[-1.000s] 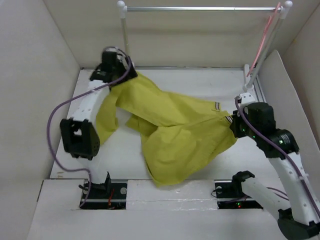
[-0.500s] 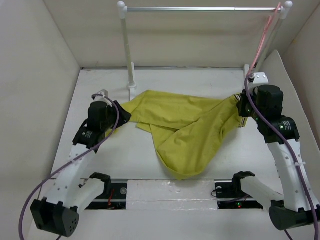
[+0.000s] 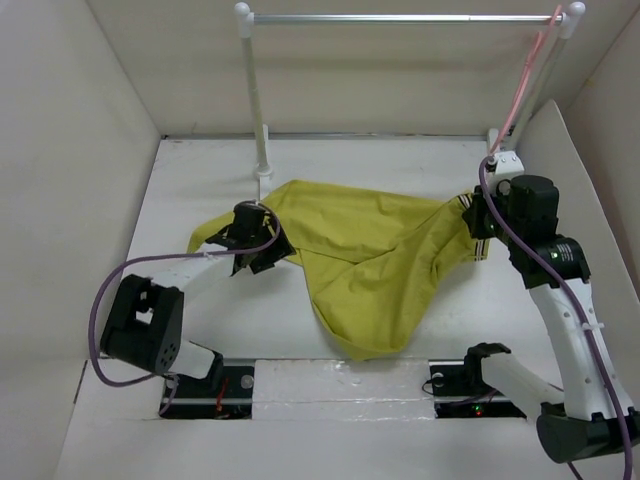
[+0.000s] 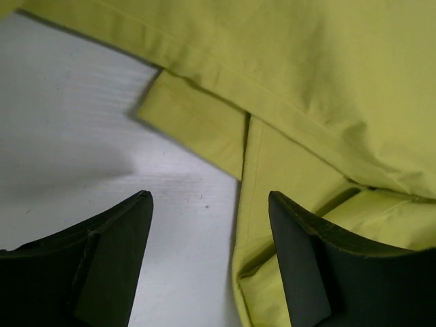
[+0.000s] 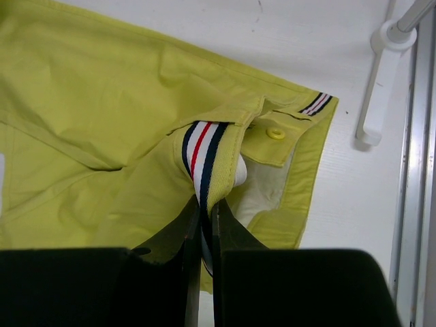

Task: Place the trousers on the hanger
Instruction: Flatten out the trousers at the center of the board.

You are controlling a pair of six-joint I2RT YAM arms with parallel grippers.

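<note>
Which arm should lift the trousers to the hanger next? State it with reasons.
Right, probably. The right claw is shut on the striped waistband of the trousers and sits nearest the pink hanger at the far right. The left claw is open over a leg hem, gripping nothing.

2 white arms (image 3: 568, 330), black joints, purple cables (image 3: 98, 310), dark wedge fingers (image 4: 320, 272)

White table (image 3: 380, 165), beige walls (image 3: 70, 150); rack (image 3: 256, 100) with silver rail (image 3: 400, 17) at back.
</note>
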